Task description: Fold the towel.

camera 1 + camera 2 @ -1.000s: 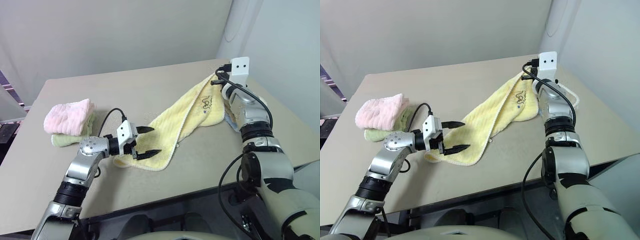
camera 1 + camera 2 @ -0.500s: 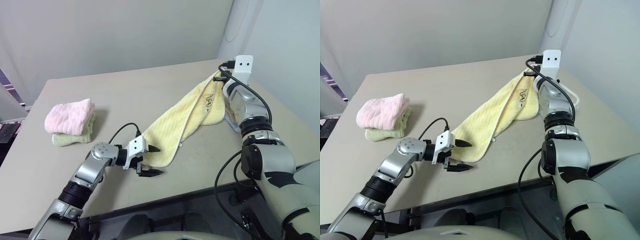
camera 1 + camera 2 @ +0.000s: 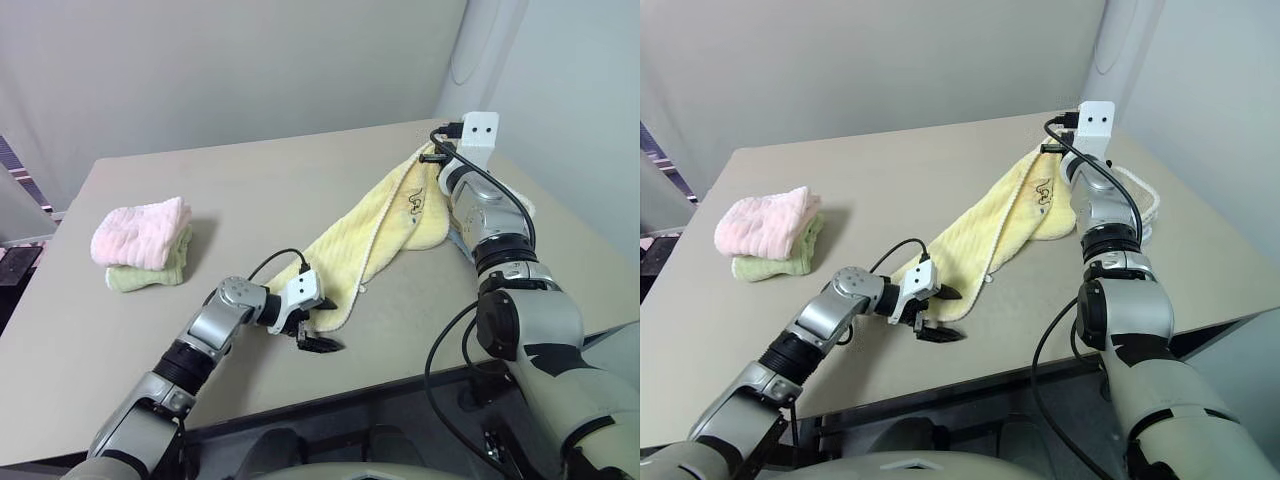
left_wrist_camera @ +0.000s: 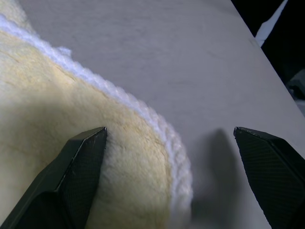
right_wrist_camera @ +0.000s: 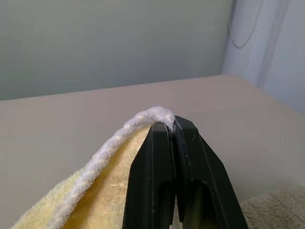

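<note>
- The towel (image 3: 372,232) lay stretched diagonally across the surface (image 3: 290,185), from its near corner by your left hand (image 3: 318,320) up to the far right.
- Your right hand (image 5: 172,131) was clamped shut on the towel's whitish edge trim (image 5: 143,118), holding that far corner lifted.
- Your left hand stood fully spread and empty, one finger (image 4: 81,157) over the pile, the other on bare surface, straddling the near corner.
- To do this well, I'd judge you needed to push in until the trim sat deep between the fingers, then close.
- The pink folded towel (image 3: 140,232) sat well apart at the left, no obstacle.
</note>
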You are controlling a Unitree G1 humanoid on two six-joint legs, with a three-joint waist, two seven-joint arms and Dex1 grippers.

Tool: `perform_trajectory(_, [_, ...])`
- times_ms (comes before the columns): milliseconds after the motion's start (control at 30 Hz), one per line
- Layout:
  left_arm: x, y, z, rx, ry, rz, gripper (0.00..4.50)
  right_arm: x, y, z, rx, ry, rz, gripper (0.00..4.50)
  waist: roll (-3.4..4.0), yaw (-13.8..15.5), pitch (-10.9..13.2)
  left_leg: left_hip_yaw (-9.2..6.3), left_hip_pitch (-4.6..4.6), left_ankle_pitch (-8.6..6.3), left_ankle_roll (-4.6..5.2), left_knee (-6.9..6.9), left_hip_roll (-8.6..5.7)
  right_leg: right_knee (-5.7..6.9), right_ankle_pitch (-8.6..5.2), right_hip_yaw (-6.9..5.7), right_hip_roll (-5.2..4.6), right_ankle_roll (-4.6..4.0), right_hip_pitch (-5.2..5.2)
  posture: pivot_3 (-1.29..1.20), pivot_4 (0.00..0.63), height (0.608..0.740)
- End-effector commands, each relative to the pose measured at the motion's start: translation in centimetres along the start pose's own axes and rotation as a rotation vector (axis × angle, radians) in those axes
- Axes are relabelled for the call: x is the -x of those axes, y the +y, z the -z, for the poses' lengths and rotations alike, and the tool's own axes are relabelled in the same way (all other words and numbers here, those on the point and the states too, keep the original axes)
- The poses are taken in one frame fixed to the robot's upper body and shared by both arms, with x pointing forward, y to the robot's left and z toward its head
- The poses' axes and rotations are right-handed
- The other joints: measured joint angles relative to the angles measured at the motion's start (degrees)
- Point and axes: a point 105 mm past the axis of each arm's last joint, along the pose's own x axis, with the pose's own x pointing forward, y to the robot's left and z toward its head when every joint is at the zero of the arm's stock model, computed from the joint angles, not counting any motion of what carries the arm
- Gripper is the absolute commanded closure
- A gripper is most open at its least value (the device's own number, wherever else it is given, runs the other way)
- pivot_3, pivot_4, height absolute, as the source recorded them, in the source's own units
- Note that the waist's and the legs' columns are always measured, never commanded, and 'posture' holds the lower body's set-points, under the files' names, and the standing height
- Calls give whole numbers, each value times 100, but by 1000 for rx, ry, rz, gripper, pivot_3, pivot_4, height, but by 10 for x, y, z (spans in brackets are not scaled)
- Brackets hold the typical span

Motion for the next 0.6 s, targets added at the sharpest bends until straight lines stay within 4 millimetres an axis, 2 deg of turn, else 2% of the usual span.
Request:
perform_trajectory(33, [-2,5,10,31,67,-23,0,0,8,-33,5,-111,-24,4493,0,1,0,0,0,0,0,2,0,0,0,0,0,0,1,0,0,740])
perform_trajectory(200, [1,5,22,18,143,-32,1689,1,12,-37,34,-124,-42,4500,0,-19,-1,-2,6,0,0,6,0,1,0,1,0,0,7,0,0,740])
perform_trajectory(467, [14,-1,44,14,220,-17,4459,2,20,-31,134,-95,-62,4500,1,-100,-1,-7,8,0,-1,-13,8,1,-1,3,8,-1,-2,0,0,740])
perform_trajectory(600, [16,1,41,6,207,-25,4459,2,19,-31,133,-96,-55,4500,2,-156,-2,-7,9,-1,-1,-11,7,1,-1,3,8,0,0,0,0,740])
